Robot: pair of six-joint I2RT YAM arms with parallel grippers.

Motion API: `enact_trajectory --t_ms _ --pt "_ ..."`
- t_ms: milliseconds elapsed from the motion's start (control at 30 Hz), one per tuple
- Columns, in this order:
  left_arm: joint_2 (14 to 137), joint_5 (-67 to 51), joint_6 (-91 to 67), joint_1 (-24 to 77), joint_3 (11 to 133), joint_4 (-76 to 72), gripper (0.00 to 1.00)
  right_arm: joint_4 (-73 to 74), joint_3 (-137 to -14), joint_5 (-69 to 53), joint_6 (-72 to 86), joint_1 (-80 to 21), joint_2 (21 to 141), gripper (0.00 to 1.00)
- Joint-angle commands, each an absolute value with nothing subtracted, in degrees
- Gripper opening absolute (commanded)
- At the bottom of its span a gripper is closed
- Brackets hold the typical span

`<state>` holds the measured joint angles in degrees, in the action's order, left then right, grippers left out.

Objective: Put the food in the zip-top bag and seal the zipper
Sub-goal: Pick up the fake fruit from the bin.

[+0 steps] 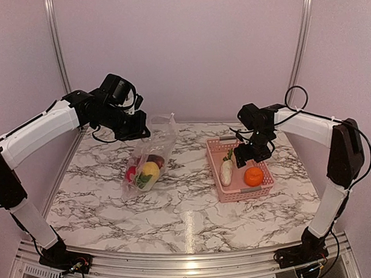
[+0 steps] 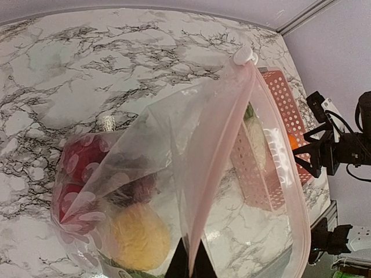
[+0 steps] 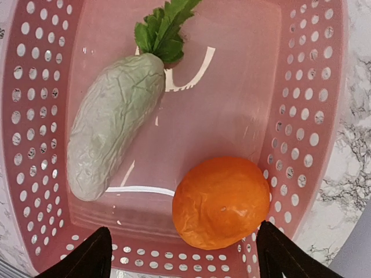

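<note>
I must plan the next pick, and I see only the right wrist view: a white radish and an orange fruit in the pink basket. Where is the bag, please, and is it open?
Observer: The zip-top bag lies on the table, left of the basket and apart from it.
Operator: Does something hold it?
Observer: Yes, the left gripper is shut on its mouth edge and lifts it; the mouth gapes open.
Operator: Is any food inside?
Observer: A red piece, a yellow one and a dark maroon one.
</note>
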<state>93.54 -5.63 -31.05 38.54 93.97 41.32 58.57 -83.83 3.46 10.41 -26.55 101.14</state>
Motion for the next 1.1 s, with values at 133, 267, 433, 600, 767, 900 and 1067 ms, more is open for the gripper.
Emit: enact_trajectory --t_ms 133,267,433,600,767,900,1067 --pt "94.7 -6.8 -30.2 37.6 95.3 41.1 0.0 58.0 -80.6 5.9 9.9 -25.1 101.4 0.84" --pt "94.5 -6.9 -30.1 37.3 95.2 41.2 0.0 57.4 -80.3 6.1 10.3 -24.4 102.7 0.86" --pt "94.5 -7.0 -30.1 36.9 95.3 41.2 0.0 56.6 -79.7 5.4 10.6 -23.3 104.4 0.87" --pt "94.4 -7.0 -30.1 36.7 95.2 41.3 0.0 55.7 -78.5 5.1 10.6 -23.3 105.4 0.88" --pt "94.5 -7.1 -30.1 36.7 95.1 41.2 0.0 54.9 -77.5 3.6 10.6 -23.3 106.5 0.89" --pt "94.5 -7.2 -30.1 36.7 95.3 41.3 0.0 54.5 -77.3 1.3 10.9 -23.3 107.1 0.89" --pt "94.4 -7.4 -30.1 36.6 95.3 41.3 0.0 54.4 -78.0 0.6 11.2 -23.2 107.1 0.86"
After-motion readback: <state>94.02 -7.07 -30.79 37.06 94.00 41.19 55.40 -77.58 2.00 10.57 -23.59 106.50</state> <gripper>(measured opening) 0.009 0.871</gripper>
